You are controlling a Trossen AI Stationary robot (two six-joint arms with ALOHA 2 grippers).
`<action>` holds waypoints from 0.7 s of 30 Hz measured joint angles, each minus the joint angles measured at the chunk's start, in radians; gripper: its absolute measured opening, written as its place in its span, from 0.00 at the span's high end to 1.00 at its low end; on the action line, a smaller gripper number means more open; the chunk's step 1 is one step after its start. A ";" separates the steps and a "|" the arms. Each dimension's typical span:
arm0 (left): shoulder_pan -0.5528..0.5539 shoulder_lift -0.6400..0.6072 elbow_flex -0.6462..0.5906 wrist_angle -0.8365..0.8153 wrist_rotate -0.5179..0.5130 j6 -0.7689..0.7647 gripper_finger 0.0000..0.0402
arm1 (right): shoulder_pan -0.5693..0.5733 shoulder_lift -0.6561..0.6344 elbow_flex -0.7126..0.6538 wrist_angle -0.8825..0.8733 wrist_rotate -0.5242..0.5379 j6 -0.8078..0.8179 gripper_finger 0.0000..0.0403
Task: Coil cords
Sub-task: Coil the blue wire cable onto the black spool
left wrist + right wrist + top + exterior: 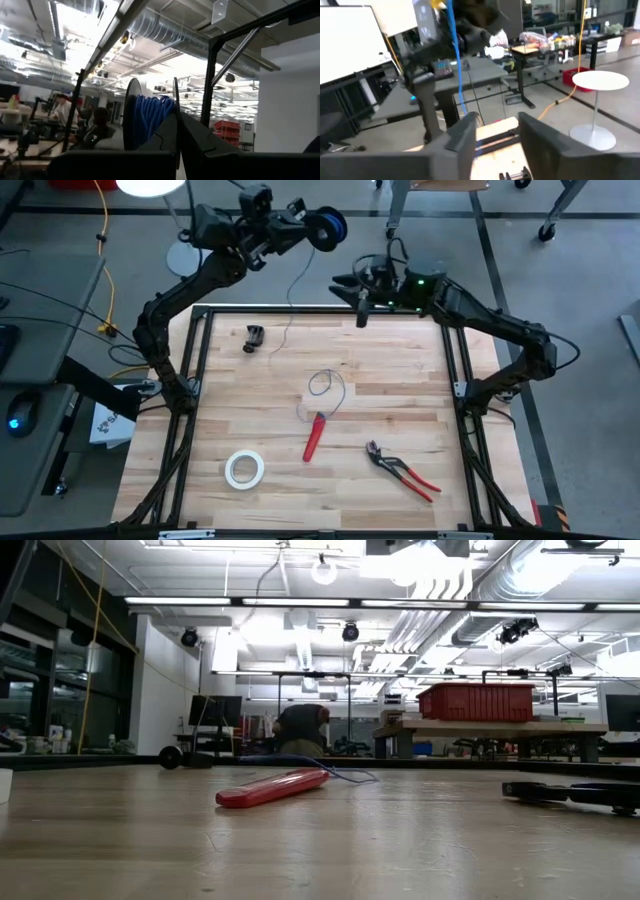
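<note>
the left tool (322,228) is clenched on the black spool (330,226), raised past the desk's (400,380) far edge so the blue wire (325,385) trails free; beside it, the right tool (350,285) stands released.

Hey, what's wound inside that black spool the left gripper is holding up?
Blue wire is wound between the black spool flanges, held in the shut left gripper. Its gripper fingers cover the lower windings, but the spool still looks fairly full.
</note>
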 joint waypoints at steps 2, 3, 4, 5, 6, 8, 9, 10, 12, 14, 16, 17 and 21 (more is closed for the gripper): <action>-0.011 -0.001 0.000 0.004 -0.011 0.012 1.00 | 0.005 0.023 0.000 0.014 0.004 0.000 0.57; -0.016 -0.003 0.000 0.006 -0.018 0.021 1.00 | 0.010 0.035 0.000 0.023 0.004 0.000 0.54; -0.019 -0.004 0.000 0.009 -0.023 0.028 1.00 | 0.017 0.045 0.000 0.040 0.004 0.000 0.52; -0.021 -0.004 0.000 0.009 -0.029 0.033 1.00 | 0.022 0.054 0.000 0.052 0.004 0.000 0.50; -0.025 -0.004 0.000 0.007 -0.036 0.034 1.00 | 0.028 0.062 0.000 0.061 0.003 -0.003 0.48; -0.029 -0.002 0.000 0.004 -0.043 0.034 1.00 | 0.040 0.080 0.000 0.066 -0.001 -0.015 0.47; -0.029 -0.002 0.000 0.003 -0.045 0.034 1.00 | 0.047 0.087 0.000 0.065 -0.008 -0.019 0.47; -0.029 -0.002 0.000 0.003 -0.049 0.034 1.00 | 0.051 0.094 0.000 0.060 -0.018 -0.020 0.47; -0.029 -0.002 0.000 0.005 -0.063 0.034 1.00 | 0.058 0.098 0.000 0.059 -0.065 -0.017 0.47; -0.029 -0.002 0.000 0.004 -0.075 0.033 1.00 | 0.058 0.098 0.000 0.060 -0.122 -0.012 0.47; -0.029 -0.002 0.000 0.002 -0.082 0.027 1.00 | 0.060 0.098 0.000 0.057 -0.154 0.005 0.47; -0.032 -0.002 0.000 0.002 -0.082 0.027 1.00 | 0.060 0.099 0.000 0.055 -0.162 0.007 0.47; -0.041 -0.002 0.000 0.003 -0.084 0.032 1.00 | 0.058 0.099 0.000 0.048 -0.191 -0.003 0.47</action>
